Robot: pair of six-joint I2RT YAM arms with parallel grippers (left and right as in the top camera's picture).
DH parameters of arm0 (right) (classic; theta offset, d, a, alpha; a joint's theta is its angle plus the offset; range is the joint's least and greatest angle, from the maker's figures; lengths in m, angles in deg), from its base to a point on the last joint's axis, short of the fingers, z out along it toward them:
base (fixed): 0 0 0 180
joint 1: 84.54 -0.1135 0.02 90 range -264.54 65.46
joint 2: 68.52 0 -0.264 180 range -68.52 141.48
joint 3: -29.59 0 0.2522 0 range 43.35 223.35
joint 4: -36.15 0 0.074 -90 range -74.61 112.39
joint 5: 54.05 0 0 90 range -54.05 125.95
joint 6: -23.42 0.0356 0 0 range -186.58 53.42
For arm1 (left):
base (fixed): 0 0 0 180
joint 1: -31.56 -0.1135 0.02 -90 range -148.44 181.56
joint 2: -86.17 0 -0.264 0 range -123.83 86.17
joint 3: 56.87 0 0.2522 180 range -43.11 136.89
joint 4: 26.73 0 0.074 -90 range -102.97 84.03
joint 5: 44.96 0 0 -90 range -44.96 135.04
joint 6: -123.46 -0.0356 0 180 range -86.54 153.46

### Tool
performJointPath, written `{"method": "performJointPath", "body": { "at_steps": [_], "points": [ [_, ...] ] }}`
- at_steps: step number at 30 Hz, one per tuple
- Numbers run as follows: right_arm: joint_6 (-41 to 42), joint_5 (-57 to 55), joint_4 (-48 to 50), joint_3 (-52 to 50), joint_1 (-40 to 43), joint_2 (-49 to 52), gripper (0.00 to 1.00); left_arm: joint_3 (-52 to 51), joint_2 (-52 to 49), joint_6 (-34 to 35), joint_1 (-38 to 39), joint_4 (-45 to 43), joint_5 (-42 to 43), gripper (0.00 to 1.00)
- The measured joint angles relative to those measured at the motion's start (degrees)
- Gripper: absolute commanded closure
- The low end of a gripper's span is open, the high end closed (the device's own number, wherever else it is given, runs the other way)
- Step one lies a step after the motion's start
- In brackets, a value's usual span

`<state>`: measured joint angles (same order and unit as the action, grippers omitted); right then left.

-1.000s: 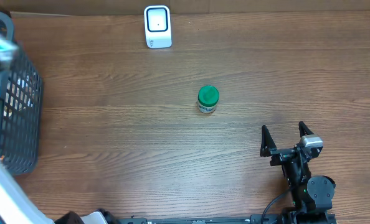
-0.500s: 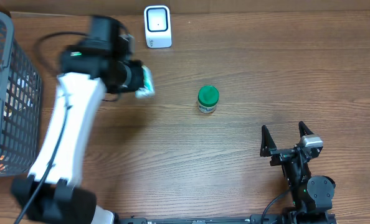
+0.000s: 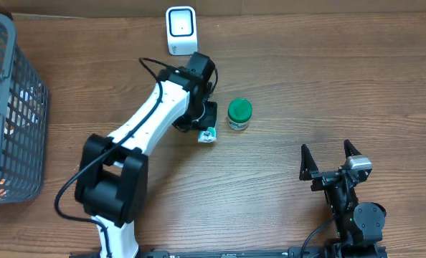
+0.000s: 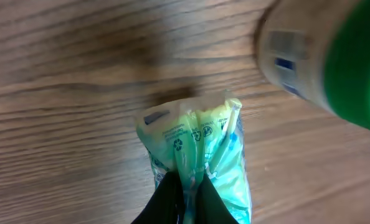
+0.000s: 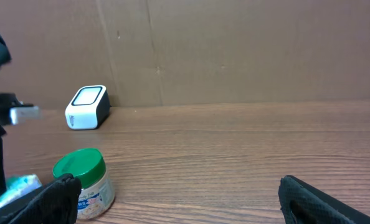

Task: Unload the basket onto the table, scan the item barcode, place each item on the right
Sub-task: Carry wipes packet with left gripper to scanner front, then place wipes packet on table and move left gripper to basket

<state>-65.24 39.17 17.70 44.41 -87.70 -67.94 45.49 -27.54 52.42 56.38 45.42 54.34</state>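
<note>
On the tabletop [image 3: 285,79], centre: one teal-and-yellow packet [image 4: 200,158], clamped at its crimped edge by the left pincer [image 3: 206,125], fingers [image 4: 175,202] pressed together on it, the packet hanging down just left of a green-lidded jar [image 3: 239,114]. Toward the back edge: one white scanner [image 3: 181,30], well apart from the packet; at far left, one dark basket [image 3: 12,107] holding further goods. Near the front right: right pincer [image 3: 330,159], jaws spread wide, holding nothing.
</note>
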Motion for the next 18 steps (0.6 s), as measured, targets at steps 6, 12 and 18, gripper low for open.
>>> {"method": "performJointPath", "body": {
  "at_steps": [6,12,18],
  "points": [
    [-0.02,0.02,0.0,0.0,0.0,0.0,0.0,-0.02,-1.73,1.49,-0.17,-0.2,-0.31,0.65],
    [0.0,0.02,-0.04,0.0,0.0,0.0,0.0,-0.02,-1.73,2.27,-0.15,-0.44,-0.55,0.28],
    [-0.02,0.0,0.0,0.0,0.0,0.0,0.0,0.11,-1.7,2.08,-0.5,0.98,-0.57,0.27]
  ]
}}
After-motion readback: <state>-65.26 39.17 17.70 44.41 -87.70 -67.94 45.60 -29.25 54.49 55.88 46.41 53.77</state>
